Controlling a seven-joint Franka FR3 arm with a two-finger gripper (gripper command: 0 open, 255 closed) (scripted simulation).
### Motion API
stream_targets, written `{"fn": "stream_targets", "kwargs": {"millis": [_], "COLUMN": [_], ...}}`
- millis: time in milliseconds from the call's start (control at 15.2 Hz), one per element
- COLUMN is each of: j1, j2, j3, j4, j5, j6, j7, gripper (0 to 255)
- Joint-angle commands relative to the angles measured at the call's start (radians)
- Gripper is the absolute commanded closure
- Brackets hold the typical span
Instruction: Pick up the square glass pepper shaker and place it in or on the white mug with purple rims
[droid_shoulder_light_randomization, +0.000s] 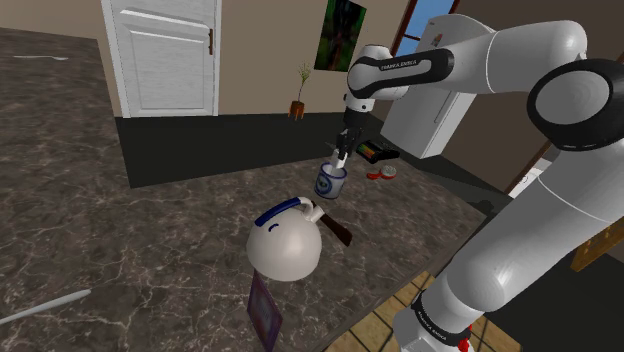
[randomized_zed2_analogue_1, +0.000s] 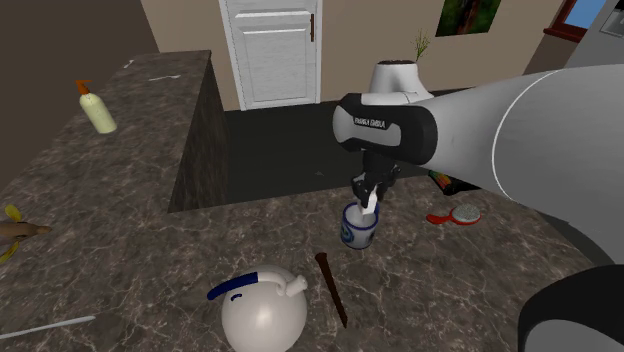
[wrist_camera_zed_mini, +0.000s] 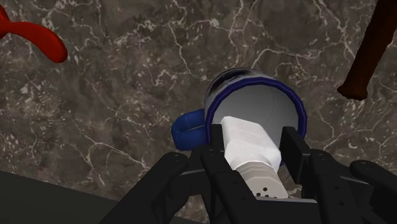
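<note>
My black gripper (wrist_camera_zed_mini: 253, 147) is shut on the pepper shaker (wrist_camera_zed_mini: 249, 145), a pale square block with a grey perforated cap at the hand end. The shaker hangs just above the mouth of the white mug (wrist_camera_zed_mini: 254, 105), whose rim and handle are dark blue-purple. In the shoulder view the gripper (droid_shoulder_light_randomization: 343, 157) holds the shaker (droid_shoulder_light_randomization: 342, 159) directly over the mug (droid_shoulder_light_randomization: 331, 182) on the dark marble counter. The second exterior view shows the shaker (randomized_zed2_analogue_1: 367, 199) with its lower end at the mug's (randomized_zed2_analogue_1: 359, 227) rim, the gripper (randomized_zed2_analogue_1: 368, 191) above it.
A white round teapot (droid_shoulder_light_randomization: 284, 243) with a blue handle sits nearer the stand. A dark brown stick (randomized_zed2_analogue_1: 331, 288) lies beside the mug. A red object (wrist_camera_zed_mini: 37, 37) and a flat dark item (droid_shoulder_light_randomization: 378, 154) lie past the mug. A purple card (droid_shoulder_light_randomization: 264, 312) leans near the counter edge.
</note>
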Motion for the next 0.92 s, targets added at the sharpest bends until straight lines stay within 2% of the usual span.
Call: {"fn": "stream_targets", "kwargs": {"millis": [0,396,462,792,858], "j1": [0.000,0.000,0.000,0.000,0.000], "j2": [0.002,0.002,0.002,0.002,-0.003], "j3": [0.000,0.000,0.000,0.000,0.000], "j4": [-0.006,-0.006,-0.006,-0.006,0.022], "j5": [0.000,0.000,0.000,0.000,0.000], "j6": [0.009,0.009,0.009,0.009,-0.024], "j7": [0.000,0.000,0.000,0.000,0.000], "gripper": [255,255,0,0,0]}}
